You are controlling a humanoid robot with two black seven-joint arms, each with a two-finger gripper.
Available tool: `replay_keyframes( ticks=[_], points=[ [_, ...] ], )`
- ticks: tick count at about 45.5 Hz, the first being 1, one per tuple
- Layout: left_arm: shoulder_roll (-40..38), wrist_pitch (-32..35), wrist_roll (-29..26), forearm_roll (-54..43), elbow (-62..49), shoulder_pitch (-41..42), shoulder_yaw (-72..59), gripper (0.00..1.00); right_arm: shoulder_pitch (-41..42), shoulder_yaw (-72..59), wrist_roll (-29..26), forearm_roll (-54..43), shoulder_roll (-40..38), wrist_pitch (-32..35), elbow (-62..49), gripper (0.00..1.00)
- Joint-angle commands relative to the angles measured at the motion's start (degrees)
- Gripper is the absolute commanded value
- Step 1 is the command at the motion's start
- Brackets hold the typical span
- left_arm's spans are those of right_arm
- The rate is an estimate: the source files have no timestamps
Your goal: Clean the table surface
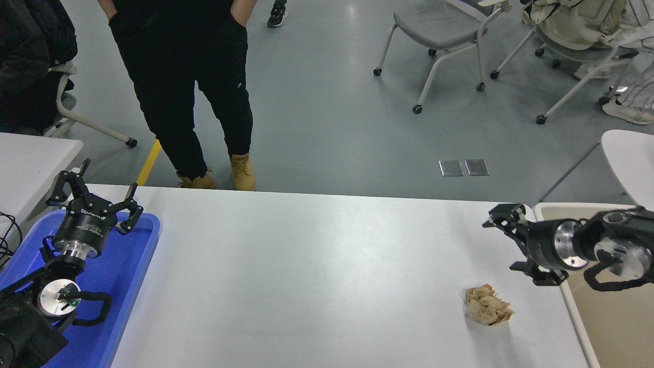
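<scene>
The table surface (pixel 317 276) is a wide matte white top filling the lower middle of the head view. A crumpled tan paper ball (pixel 486 305) lies on it near the right front. My right gripper (pixel 511 244) is open and empty, above the table's right edge, up and to the right of the paper ball and apart from it. My left gripper (pixel 94 191) is open and empty, parked over the blue tray at the lower left.
A blue plastic tray (pixel 127 266) sits at the table's left end. A beige bin (pixel 608 306) stands beside the right edge. A person in black trousers (pixel 189 87) stands at the far side. Wheeled chairs (pixel 444 30) stand beyond. A smaller white tabletop (pixel 631 163) is at right.
</scene>
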Motion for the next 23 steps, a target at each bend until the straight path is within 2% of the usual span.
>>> replay_keyframes(
  ticks=[1, 10, 23],
  points=[
    [0.0, 0.0, 0.0, 0.0, 0.0, -0.1, 0.0, 1.00, -1.3, -1.3, -1.7, 4.0, 0.8, -2.9, 1.8, 1.00],
    [0.0, 0.0, 0.0, 0.0, 0.0, 0.0, 0.0, 1.00, -3.6, -1.3, -1.9, 8.4, 4.8, -4.5, 0.2, 1.00],
    [0.0, 0.0, 0.0, 0.0, 0.0, 0.0, 0.0, 1.00, -6.0, -1.1, -1.8, 11.5, 12.8, -6.9, -8.0, 1.00]
  ],
)
